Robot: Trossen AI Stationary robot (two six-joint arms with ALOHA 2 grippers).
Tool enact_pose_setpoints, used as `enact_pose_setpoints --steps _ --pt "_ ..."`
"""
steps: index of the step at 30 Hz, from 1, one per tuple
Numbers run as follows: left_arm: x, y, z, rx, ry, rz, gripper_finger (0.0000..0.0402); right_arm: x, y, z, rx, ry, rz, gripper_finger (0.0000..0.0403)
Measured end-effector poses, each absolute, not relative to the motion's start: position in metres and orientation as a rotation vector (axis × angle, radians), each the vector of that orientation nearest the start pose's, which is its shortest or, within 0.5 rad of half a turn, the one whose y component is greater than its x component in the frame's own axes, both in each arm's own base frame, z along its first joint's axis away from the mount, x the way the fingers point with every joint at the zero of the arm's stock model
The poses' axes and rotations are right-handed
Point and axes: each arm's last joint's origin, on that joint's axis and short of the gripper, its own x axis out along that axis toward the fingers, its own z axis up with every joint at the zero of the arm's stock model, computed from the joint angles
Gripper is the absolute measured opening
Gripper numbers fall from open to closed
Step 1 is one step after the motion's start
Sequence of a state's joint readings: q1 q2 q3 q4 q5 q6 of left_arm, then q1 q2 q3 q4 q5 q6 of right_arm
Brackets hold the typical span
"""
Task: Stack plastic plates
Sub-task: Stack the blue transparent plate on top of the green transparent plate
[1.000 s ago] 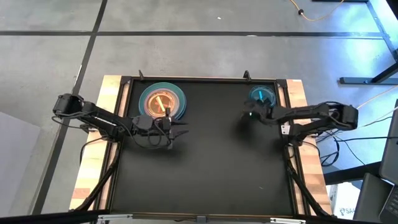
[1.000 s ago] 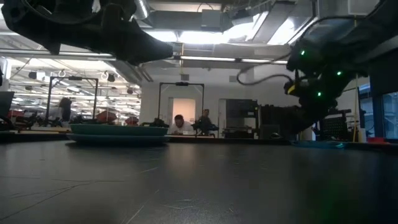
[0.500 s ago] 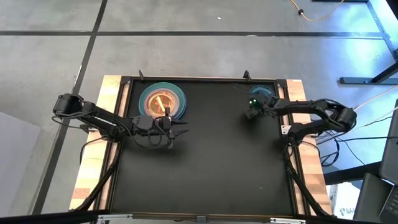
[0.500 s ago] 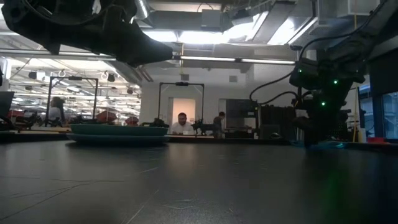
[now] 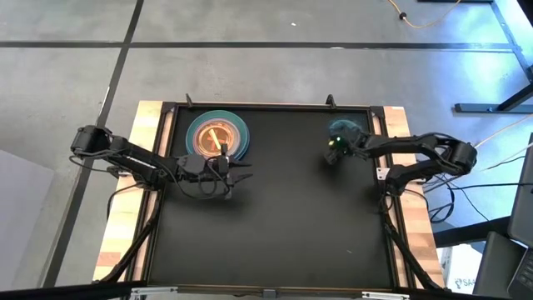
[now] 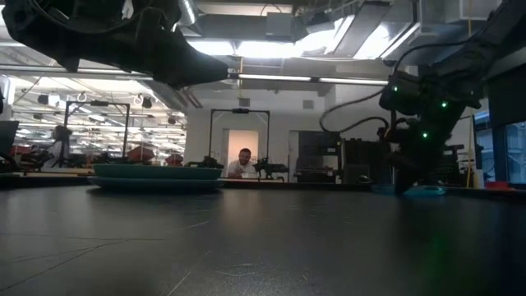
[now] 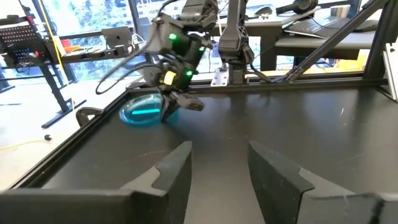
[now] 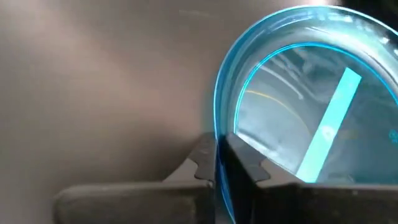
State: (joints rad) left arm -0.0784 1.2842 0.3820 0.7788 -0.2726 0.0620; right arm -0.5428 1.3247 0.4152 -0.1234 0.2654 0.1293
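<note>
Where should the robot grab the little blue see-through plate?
By its thin raised rim, from the side. The cyan dish lies flat on the table, so only the rim offers an edge to pinch. The right hand already has one finger on each side of it.

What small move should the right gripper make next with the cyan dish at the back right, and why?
Probably a short lift. The right gripper has its fingers closed over the rim of the translucent cyan plastic dish, which seems to lie on the black table. The stack of round plastic plates sits across the table by the left gripper, which hangs open.
</note>
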Motion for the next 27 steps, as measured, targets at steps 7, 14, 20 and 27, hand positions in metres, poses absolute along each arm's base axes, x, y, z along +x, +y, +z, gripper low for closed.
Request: enact_pose_setpoints --steps 7,14,20,27 --pt "0.239 -0.011 0.190 0.083 0.128 0.190 0.0149 0.199 -0.063 0.124 0.173 0.942 -0.487 0.0005" --pt "0.239 -0.011 0.190 0.038 0.123 0.192 0.0149 0.219 -0.003 0.126 0.045 0.856 -0.142 0.0004" --pt "0.239 -0.011 0.190 0.031 0.124 0.191 0.0149 0.229 0.039 0.115 -0.007 0.800 0.019 0.0005" --pt "0.253 -0.016 0.196 0.034 0.125 0.145 0.0149 0.248 0.068 0.116 0.077 0.713 0.072 0.0046"
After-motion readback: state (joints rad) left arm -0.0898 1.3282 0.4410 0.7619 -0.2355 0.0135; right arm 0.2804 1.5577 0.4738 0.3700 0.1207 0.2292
